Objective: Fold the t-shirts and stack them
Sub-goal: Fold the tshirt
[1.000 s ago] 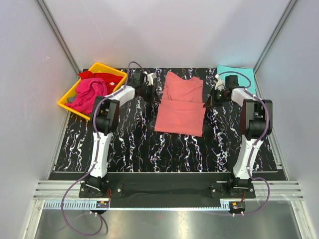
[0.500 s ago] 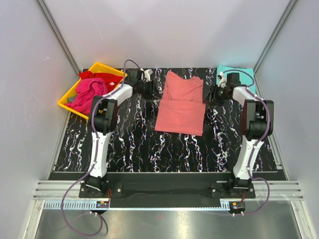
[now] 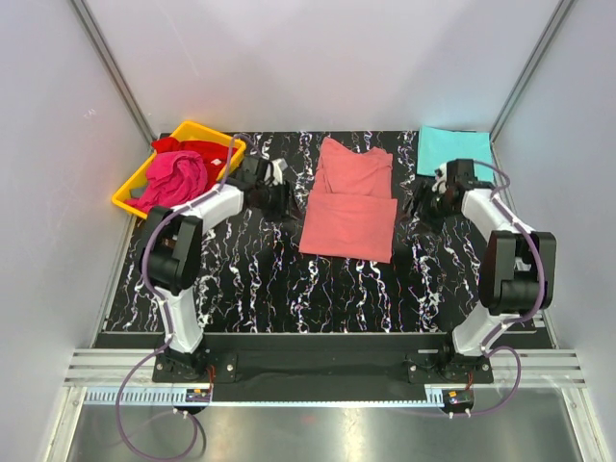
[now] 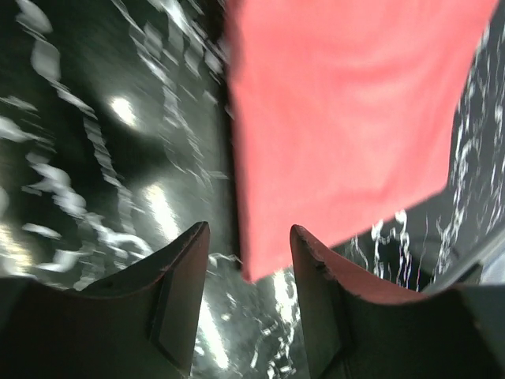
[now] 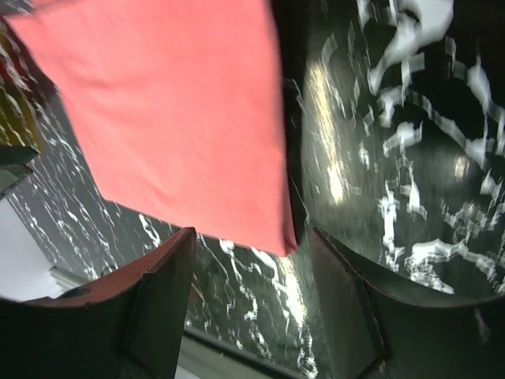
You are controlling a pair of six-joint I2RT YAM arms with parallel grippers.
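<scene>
- The salmon-pink t-shirt lies flat in the middle of the black marbled table, neck end toward the far wall. A fold edge runs across it about halfway down.
- My left gripper sits low, just beside that shirt's left edge. On the left wrist camera its 2 fingers stand apart with nothing clamped. I see only table and the shirt's near corner beyond them.
- My right gripper sits just beside the shirt's right edge. Its fingers are spread as well and hold nothing, and the shirt's corner shows past the gap.
- Both wrist pictures are somewhat blurred.
- The turquoise t-shirt lies flat as a neat rectangle at the far right corner of the table, apart from the salmon-pink one.
- The yellow tray stands at the far left corner. In it the magenta t-shirt lies bunched up, with the red t-shirt crumpled behind it.
</scene>
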